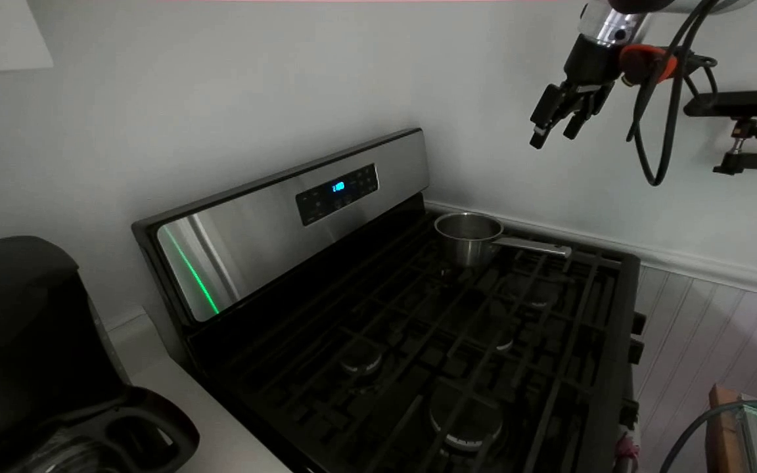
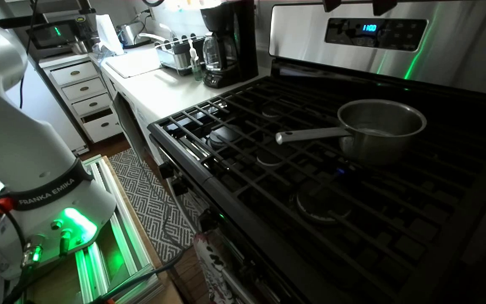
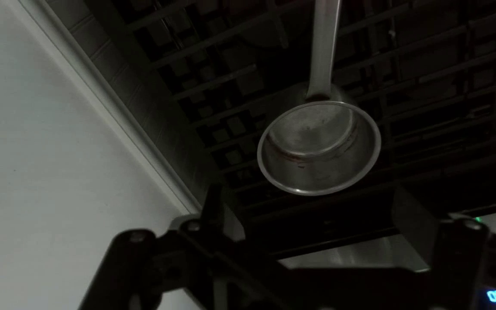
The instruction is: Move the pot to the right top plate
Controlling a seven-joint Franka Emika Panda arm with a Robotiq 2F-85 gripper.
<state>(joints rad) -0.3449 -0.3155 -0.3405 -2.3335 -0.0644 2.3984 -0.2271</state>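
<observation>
The pot, a small shiny steel saucepan point(image 1: 468, 238), stands upright at the back right of the black stove. It also shows in an exterior view point(image 2: 376, 139) and in the wrist view point(image 3: 319, 148), where its inside looks empty with a brownish mark. Its long handle point(image 1: 533, 246) points to the stove's front. The right top plate, with black grate bars point(image 1: 445, 272), lies under the pot and is mostly hidden. My gripper point(image 1: 554, 135) is open and holds nothing, high above the stove and apart from the pot. Its spread fingers point(image 3: 317, 219) show in the wrist view.
The silver control panel point(image 1: 337, 194) with blue display rises behind the burners. A wall point(image 1: 516, 171) runs close along the stove's right side. Other burners point(image 1: 466, 417) lie under the grates. A coffee maker point(image 2: 230, 46) stands on the counter point(image 2: 171, 93) at the stove's left.
</observation>
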